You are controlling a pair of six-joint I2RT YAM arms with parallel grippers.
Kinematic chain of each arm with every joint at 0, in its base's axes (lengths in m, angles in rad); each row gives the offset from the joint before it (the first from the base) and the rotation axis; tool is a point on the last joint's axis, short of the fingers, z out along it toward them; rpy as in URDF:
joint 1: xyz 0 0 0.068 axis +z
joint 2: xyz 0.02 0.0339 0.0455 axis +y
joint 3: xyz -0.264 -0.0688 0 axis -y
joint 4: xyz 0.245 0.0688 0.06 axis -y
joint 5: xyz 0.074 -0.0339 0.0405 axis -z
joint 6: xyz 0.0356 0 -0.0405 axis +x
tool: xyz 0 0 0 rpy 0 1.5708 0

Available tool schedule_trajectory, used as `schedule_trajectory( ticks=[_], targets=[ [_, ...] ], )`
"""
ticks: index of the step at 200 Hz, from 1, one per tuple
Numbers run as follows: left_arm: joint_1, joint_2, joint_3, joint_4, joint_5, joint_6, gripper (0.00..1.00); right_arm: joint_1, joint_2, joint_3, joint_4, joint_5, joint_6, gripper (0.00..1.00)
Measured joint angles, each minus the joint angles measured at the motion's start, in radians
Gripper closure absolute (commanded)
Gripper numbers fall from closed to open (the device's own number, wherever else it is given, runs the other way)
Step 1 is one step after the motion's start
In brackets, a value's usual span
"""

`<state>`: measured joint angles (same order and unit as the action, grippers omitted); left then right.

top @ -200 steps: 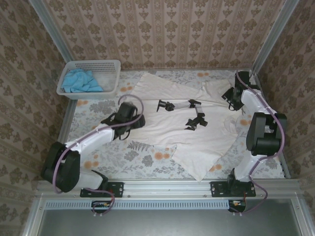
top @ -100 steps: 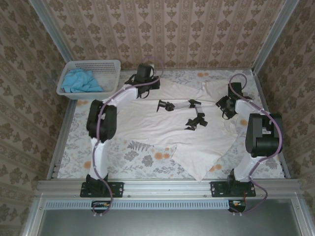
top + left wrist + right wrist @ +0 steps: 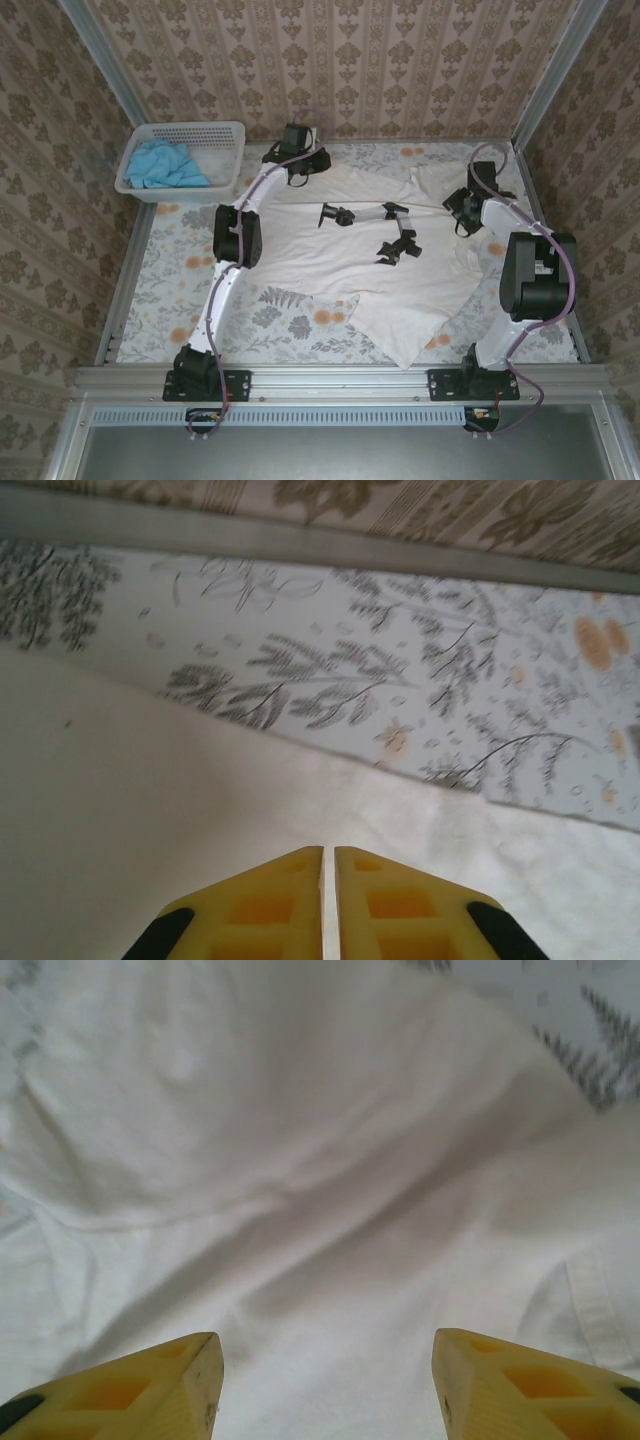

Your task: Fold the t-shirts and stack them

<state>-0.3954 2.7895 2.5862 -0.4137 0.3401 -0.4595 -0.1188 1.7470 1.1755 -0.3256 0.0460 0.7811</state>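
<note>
The cream-white t-shirt (image 3: 340, 270) lies spread over the table, with a dark print near its middle. My left gripper (image 3: 298, 160) reaches to the shirt's far left part, close to its far edge. In the left wrist view its yellow fingers stand almost together over the cloth (image 3: 150, 780), so the left gripper (image 3: 328, 850) is nearly shut above the shirt. My right gripper (image 3: 460, 212) hovers over the shirt's right side. The right wrist view shows the right gripper (image 3: 328, 1350) open, fingers wide apart above wrinkled cloth (image 3: 300, 1160). The sky-blue t-shirt (image 3: 165, 165) lies bunched in the basket.
A white perforated basket (image 3: 215, 130) stands at the table's far left corner. Patterned walls and metal rails close in the far and side edges. Floral tablecloth (image 3: 180, 270) shows at the left and along the near edge.
My left arm swung from the shirt's near left side up to its far left edge and its jaws are now nearly shut. The right gripper shifted only slightly and stayed open.
</note>
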Motion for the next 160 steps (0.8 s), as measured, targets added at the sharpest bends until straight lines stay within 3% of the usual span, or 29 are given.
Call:
schedule_trajectory(
  ticks=[78, 160],
  targets=[
    [0.058, 0.017, 0.017, -0.108, -0.088, -0.069, 0.87, -0.029, 0.142, 0.170, -0.090, 0.009, -0.030, 0.40],
    [0.100, 0.016, 0.031, -0.135, -0.229, -0.094, 0.86, -0.007, 0.545, 0.723, -0.327, -0.005, -0.101, 0.42]
  ],
)
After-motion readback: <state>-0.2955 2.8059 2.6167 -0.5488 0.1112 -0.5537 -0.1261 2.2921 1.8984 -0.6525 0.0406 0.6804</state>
